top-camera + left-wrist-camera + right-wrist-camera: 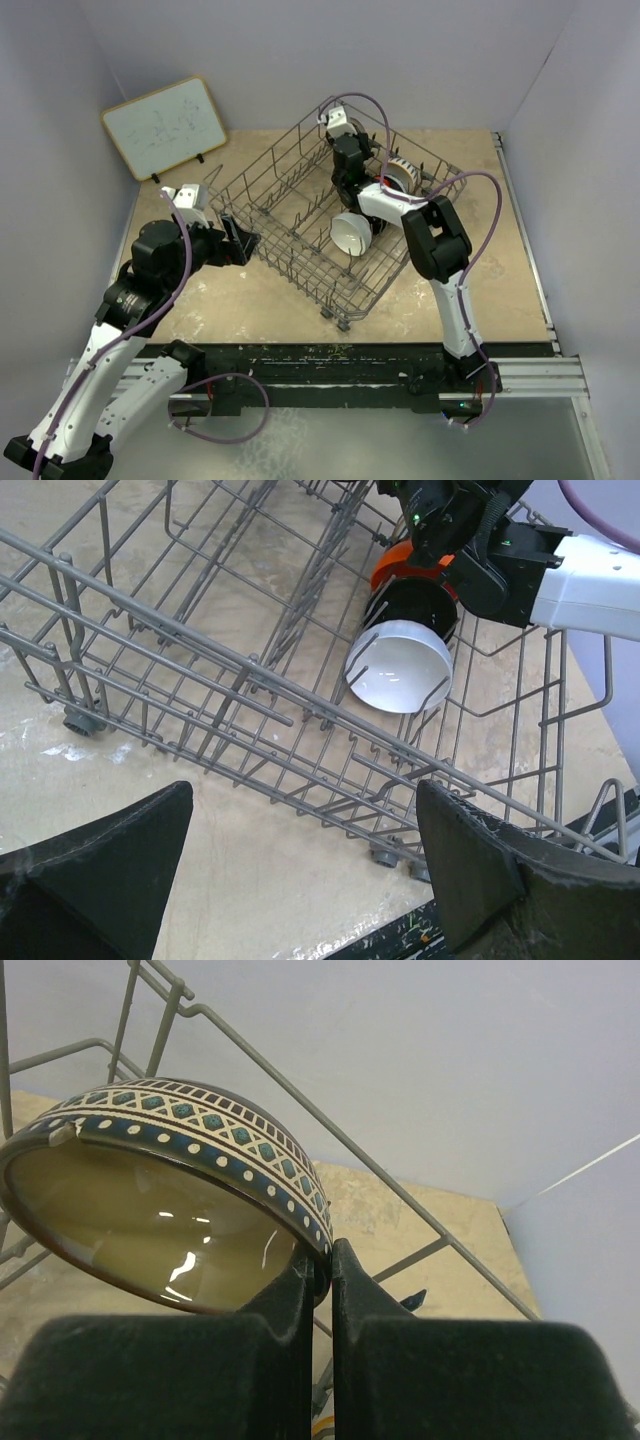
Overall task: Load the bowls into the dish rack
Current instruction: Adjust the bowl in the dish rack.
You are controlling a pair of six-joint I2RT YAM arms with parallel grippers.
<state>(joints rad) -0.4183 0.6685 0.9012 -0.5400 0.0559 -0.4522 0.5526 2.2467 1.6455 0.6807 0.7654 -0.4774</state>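
Our right gripper [322, 1260] pinches shut on the rim of the blue-and-white patterned round bowl [190, 1130], which spreads toward ten o'clock over the grey wire dish rack [400, 1194]; left gripper [305, 810] gapes empty.

I count one dish rack [250, 663]. Inside it are four bowls: one white bowl [400, 670], one black bowl [415, 605], one orange-red bowl [398, 555] and one patterned bowl [200, 1125]. One white board [165, 125] stands beyond its far-left side. Two arms flank it: left arm [150, 265], right arm [435, 240].
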